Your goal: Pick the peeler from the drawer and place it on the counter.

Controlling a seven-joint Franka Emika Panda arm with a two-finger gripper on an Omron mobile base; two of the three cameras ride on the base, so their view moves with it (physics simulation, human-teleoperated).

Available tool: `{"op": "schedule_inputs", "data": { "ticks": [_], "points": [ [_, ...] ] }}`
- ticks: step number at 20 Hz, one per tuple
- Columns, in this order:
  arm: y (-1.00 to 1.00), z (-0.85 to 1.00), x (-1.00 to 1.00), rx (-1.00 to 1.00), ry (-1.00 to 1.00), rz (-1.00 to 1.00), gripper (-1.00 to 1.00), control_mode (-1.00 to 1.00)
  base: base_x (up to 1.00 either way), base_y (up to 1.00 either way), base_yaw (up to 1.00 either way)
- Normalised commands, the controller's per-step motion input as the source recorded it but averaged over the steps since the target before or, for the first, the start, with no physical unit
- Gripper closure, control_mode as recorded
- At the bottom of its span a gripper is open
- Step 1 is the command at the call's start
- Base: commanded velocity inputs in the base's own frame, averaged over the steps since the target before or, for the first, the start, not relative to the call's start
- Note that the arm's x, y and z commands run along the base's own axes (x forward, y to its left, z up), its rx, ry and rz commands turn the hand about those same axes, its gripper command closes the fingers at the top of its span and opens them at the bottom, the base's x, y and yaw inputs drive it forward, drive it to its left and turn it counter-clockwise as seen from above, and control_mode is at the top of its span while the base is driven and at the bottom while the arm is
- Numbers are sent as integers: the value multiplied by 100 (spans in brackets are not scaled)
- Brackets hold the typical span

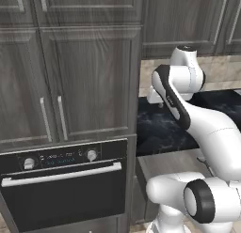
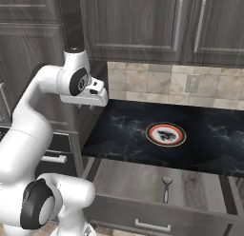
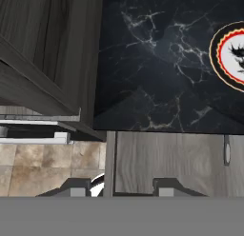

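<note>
The drawer stands pulled out under the counter, showing its lighter floor. The peeler, slim and grey, lies on that floor right of the middle; in the hand view the peeler sits at the right, just below the counter edge. My gripper hangs high above the counter's left end, well left of the peeler. Its fingertips are spread apart and hold nothing, so my gripper is open. In the left base view the counter shows behind my arm.
A round red-rimmed plate rests on the counter's middle. A tall cabinet with an oven below it stands directly left of the counter. Wall cabinets hang above, over a beige tiled wall with an outlet.
</note>
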Motion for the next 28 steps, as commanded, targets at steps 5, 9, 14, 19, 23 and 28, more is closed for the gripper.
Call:
{"op": "schedule_inputs", "data": {
  "ticks": [5,9,14,19,23,28],
  "points": [
    [0,0,0,0,0,0,-100,100,0,0,0],
    [0,0,0,0,0,0,-100,100,-9,-15,0],
    [0,0,0,0,0,0,-100,100,-41,-42,0],
    [0,0,0,0,0,0,-100,100,-69,-55,0],
    [0,0,0,0,0,0,-100,100,-73,-55,0],
    [0,0,0,0,0,0,-100,100,-39,-41,0]
  ]
}}
